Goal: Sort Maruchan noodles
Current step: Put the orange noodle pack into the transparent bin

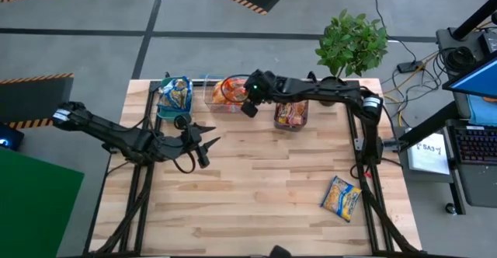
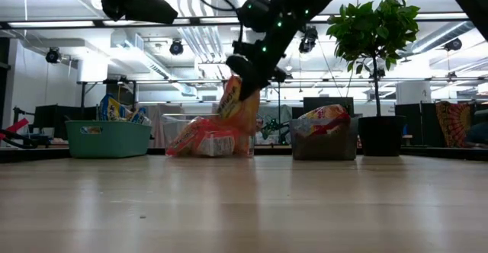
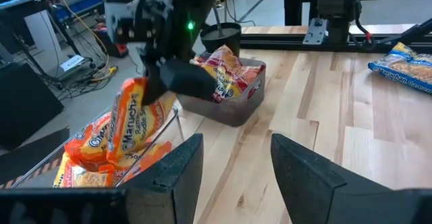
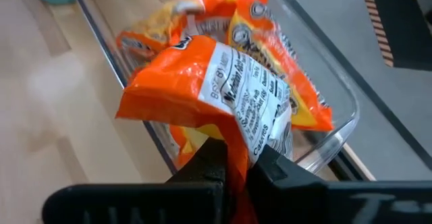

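Observation:
My right gripper (image 1: pixel 250 102) reaches from the right over the clear bin (image 1: pixel 213 102) at the table's far edge and is shut on an orange noodle packet (image 4: pixel 209 82), which also shows in the low view (image 2: pixel 238 104). More orange packets (image 3: pixel 84 150) lie in that bin. The teal bin (image 2: pixel 107 139) to its left holds blue-and-yellow packets (image 1: pixel 177 93), and the grey bin (image 2: pixel 324 142) to its right holds red ones (image 3: pixel 226 75). One blue-and-yellow packet (image 1: pixel 342 197) lies flat on the table, near right. My left gripper (image 1: pixel 203 145) hovers open left of centre, touching nothing. My right gripper pinches the orange packet between its two fingers by one crumpled edge (image 4: pixel 237 140), coming from above and slanting down. The packet hangs upright below the fingers (image 2: pixel 252 78), over the clear bin's near-right part. Whether its lower end (image 2: pixel 229 127) touches the packets beneath cannot be told.
A potted plant (image 1: pixel 351 44) stands at the far right corner, behind the grey bin. The three bins line the far edge. Bare wood (image 1: pixel 264 188) fills the middle and near part of the table, apart from the lone packet near right.

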`<state>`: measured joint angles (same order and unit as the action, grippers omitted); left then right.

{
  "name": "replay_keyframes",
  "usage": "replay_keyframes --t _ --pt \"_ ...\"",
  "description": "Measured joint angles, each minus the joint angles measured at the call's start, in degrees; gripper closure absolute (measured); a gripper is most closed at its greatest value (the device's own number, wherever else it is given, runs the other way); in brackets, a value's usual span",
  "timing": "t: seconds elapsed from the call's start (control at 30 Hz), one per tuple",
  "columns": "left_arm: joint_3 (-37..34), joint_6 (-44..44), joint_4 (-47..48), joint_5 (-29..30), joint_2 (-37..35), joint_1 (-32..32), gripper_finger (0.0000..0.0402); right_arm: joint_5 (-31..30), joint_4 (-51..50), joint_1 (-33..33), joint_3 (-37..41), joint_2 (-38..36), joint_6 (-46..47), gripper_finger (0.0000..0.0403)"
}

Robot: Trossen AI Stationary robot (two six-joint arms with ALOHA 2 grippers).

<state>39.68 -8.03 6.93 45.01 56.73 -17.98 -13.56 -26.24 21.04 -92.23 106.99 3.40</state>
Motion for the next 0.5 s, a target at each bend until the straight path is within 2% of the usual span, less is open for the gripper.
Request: replay_keyframes --t 0.13,0.37,0.5 --pt "0.0 0.0 0.0 0.0 0.0 0.0 0.0245 -1.0 0.3 0.0 0.0 1.1 0.0 0.0366" --pt "0.0 0.0 0.0 0.0 0.0 0.0 0.0245 -5.4 0.3 0.1 0.0 0.8 0.5 0.0282" --pt "0.0 0.0 0.0 0.0 0.0 0.0 0.0245 -6.5 1.2 0.1 0.0 0.4 0.5 0.0248"
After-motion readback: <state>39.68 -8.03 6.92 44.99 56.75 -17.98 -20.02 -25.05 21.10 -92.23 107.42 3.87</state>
